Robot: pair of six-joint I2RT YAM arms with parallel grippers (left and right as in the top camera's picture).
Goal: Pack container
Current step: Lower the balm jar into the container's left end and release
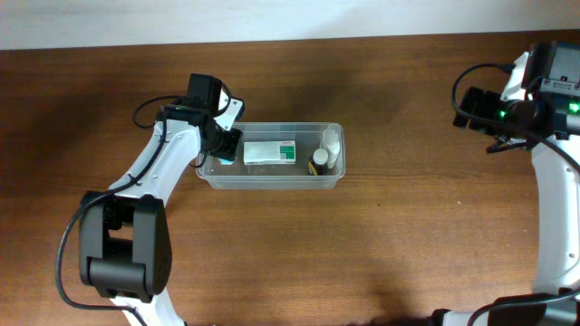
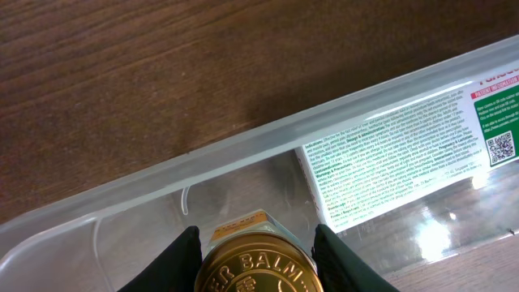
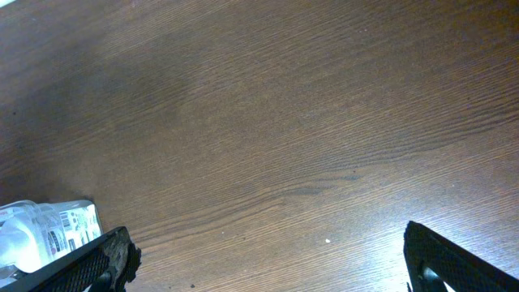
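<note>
Your left gripper [image 2: 258, 247], left of centre in the overhead view, pinches a gold-lidded jar [image 2: 258, 274] at the left end of the container [image 1: 272, 184], which sits mid-frame. At upper right, your right gripper [image 3: 266, 243] stands spread wide above the wooden table [image 3: 284, 122].

Gold-lid jar [image 2: 258, 268], grn/wht box [image 1: 270, 152].

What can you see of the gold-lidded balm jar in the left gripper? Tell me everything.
The balm jar has a shiny gold, metal-looking lid embossed with BALM, and an orange-edged label just beyond it. Only its top shows. It is clamped between the left gripper's black fingers, which touch the lid's sides, at one end of the clear container, near the white and green box. Whether it touches the floor is hidden.
</note>
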